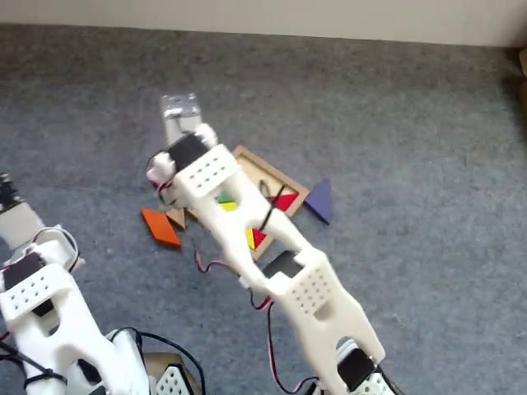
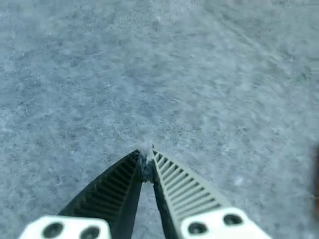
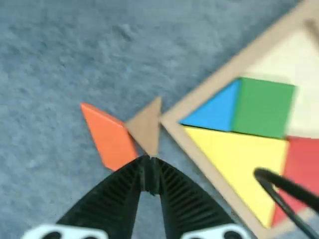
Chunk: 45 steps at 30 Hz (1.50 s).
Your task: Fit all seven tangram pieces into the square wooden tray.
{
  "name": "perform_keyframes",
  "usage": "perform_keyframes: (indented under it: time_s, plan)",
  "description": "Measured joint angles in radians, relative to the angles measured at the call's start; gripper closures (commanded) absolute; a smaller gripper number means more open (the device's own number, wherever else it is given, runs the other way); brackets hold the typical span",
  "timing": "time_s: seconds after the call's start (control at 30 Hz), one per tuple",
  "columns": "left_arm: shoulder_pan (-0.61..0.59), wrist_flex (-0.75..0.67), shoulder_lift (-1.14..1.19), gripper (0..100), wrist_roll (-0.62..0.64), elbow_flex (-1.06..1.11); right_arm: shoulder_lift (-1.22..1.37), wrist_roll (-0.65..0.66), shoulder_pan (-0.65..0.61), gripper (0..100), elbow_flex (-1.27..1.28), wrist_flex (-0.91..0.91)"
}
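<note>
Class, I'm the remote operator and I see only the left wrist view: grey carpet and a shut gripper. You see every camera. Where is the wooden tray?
Observer: The tray lies just ahead of the right gripper.
Operator: Which pieces sit inside it?
Observer: The blue triangle, green square, yellow triangle and red piece.
Operator: Which are outside?
Observer: The tan triangle and orange parallelogram by the near corner, and the purple triangle by another corner.
</note>
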Motion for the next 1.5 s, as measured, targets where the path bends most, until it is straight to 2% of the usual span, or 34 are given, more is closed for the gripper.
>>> perform_keyframes:
  time_s: [0.07, 0.27, 0.87, 1.17, 1.33, 1.5]
  plan:
    - [-0.014, -0.002, 0.0, 98, 0.006, 0.0, 0.023, -0.021, -0.025, 96.9, 0.0, -0.058]
    - [-0.011, -0.008, 0.0, 98, 0.006, 0.0, 0.101, -0.087, -0.034, 81.3, 0.0, -0.166]
    - [-0.011, -0.008, 0.0, 98, 0.006, 0.0, 0.219, -0.112, -0.092, 81.5, -0.051, -0.207]
    - [-0.011, -0.008, 0.0, 98, 0.006, 0.0, 0.224, -0.084, -0.103, 81.9, -0.055, -0.161]
    - [-0.011, -0.008, 0.0, 98, 0.006, 0.0, 0.226, -0.11, -0.069, 87.0, -0.052, -0.181]
    - [-0.011, -0.008, 0.0, 98, 0.006, 0.0, 0.233, -0.146, -0.023, 87.2, -0.041, -0.258]
